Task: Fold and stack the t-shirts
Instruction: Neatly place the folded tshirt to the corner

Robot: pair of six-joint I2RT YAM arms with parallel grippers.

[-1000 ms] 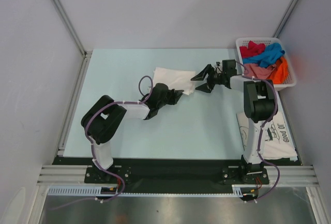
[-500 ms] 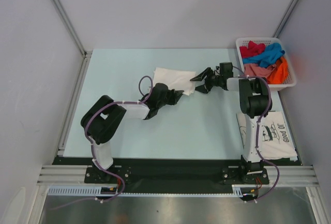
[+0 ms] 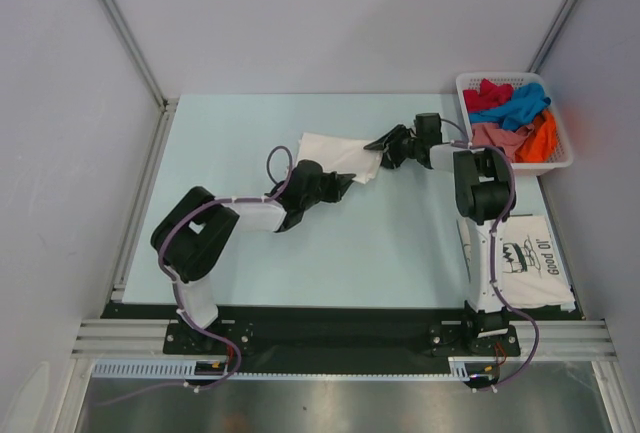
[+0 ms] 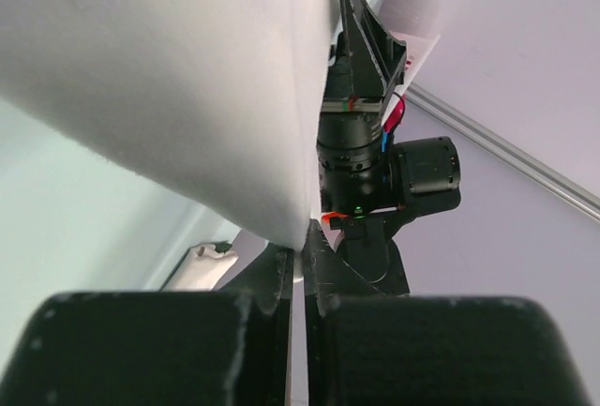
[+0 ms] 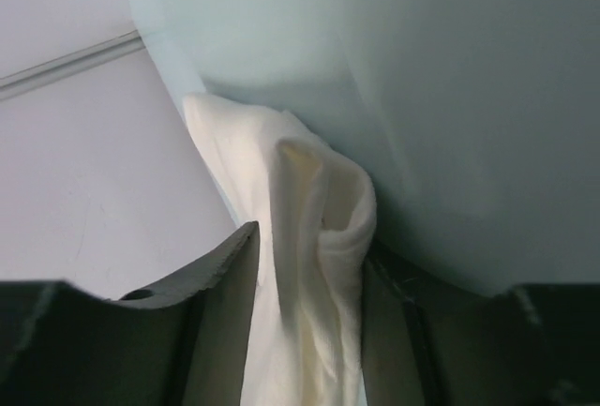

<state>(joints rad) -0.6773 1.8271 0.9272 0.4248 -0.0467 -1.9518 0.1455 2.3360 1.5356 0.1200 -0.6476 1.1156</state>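
A plain white t-shirt (image 3: 332, 151) lies partly folded at the table's middle. My left gripper (image 3: 345, 182) is shut on its near right corner; in the left wrist view the cloth (image 4: 187, 78) rises from the pinched jaws (image 4: 300, 270). My right gripper (image 3: 386, 152) is at the shirt's right edge, still open. Its fingers (image 5: 220, 275) stand either side of a bunched fold (image 5: 323, 228). A white t-shirt with black print (image 3: 522, 258) lies folded at the near right. Red, blue, pink and orange t-shirts (image 3: 510, 113) fill the basket.
The white lattice basket (image 3: 468, 83) stands at the far right corner. The folded printed shirt lies beside the right arm's base. Grey walls and metal rails border the pale blue table (image 3: 400, 253). The right arm (image 4: 375, 172) shows close ahead in the left wrist view.
My right gripper has moved left onto the white shirt's right edge, and its jaws have narrowed around the fold. The left gripper has kept its hold and place.
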